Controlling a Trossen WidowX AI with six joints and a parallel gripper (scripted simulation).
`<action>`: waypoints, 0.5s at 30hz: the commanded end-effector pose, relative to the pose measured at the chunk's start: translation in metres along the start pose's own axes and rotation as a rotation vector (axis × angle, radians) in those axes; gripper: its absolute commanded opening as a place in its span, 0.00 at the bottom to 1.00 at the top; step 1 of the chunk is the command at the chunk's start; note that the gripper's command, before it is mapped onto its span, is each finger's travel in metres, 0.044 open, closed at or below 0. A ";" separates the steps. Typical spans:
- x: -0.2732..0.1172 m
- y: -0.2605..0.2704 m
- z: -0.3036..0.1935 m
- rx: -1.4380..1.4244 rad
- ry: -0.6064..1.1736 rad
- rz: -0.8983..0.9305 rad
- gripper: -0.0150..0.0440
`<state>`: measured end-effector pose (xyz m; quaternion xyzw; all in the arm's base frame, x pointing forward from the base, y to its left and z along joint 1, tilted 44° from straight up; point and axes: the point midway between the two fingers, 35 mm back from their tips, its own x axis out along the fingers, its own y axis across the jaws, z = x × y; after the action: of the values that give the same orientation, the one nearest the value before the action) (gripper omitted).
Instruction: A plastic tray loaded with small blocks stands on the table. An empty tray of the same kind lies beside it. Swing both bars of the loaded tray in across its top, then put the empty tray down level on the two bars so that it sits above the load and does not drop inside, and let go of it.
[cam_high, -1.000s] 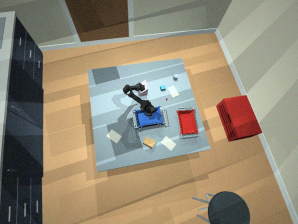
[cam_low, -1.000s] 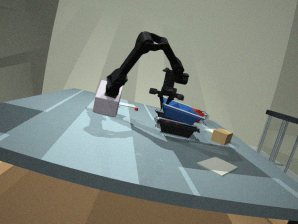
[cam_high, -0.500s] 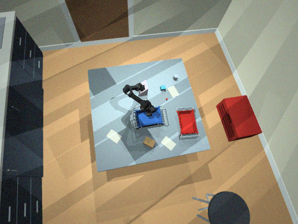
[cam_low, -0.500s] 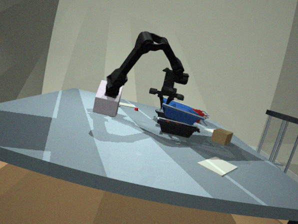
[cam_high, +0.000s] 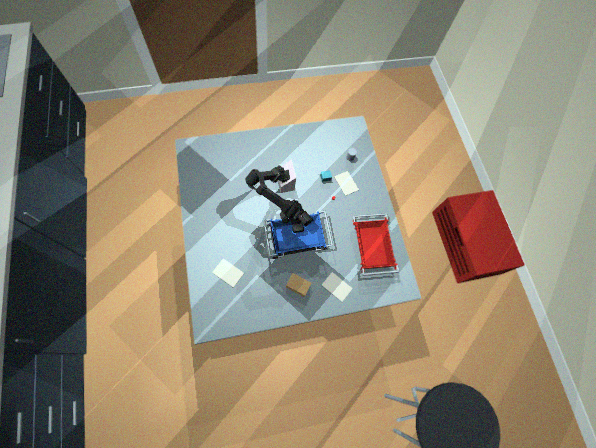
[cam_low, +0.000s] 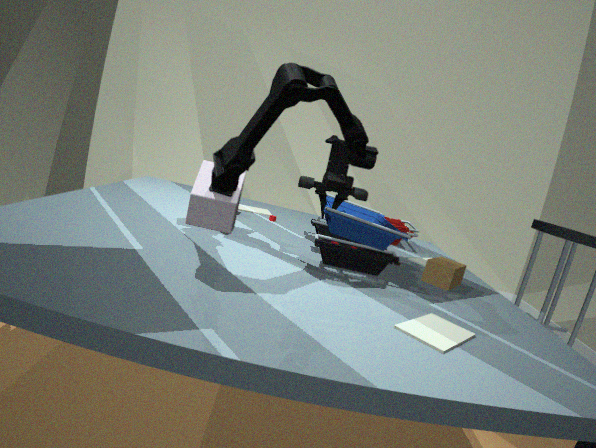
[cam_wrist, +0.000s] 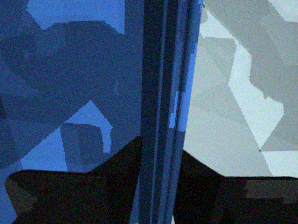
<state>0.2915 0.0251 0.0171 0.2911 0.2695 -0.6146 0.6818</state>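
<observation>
My gripper (cam_high: 299, 228) (cam_low: 328, 209) (cam_wrist: 151, 141) is shut on the near wall of the blue tray (cam_high: 300, 240) (cam_low: 360, 227) (cam_wrist: 45, 85). The blue tray is empty and held over the black tray (cam_low: 355, 259), roughly parallel to its rim. No blocks show inside the black tray's rim. A thin wire bar (cam_low: 345, 240) runs along the near top of the black tray. The blue tray hides most of that tray from above, so whether it rests on both bars or hovers slightly cannot be told.
A red tray (cam_high: 376, 245) with wire bars at its ends stands to the right. A brown block (cam_high: 298, 284) (cam_low: 443, 273), pale flat sheets (cam_high: 228, 272) (cam_low: 435, 333), a teal block (cam_high: 326, 175), a grey cup (cam_high: 352, 154) and a pinkish box (cam_low: 214, 207) are on the table.
</observation>
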 end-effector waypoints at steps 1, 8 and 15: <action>0.002 -0.001 0.000 -0.001 0.000 -0.004 0.25; 0.014 -0.006 0.002 -0.005 -0.002 -0.020 0.25; 0.014 -0.006 0.002 -0.005 -0.002 -0.020 0.25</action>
<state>0.2920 0.0205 0.0114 0.2932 0.2683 -0.6119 0.6839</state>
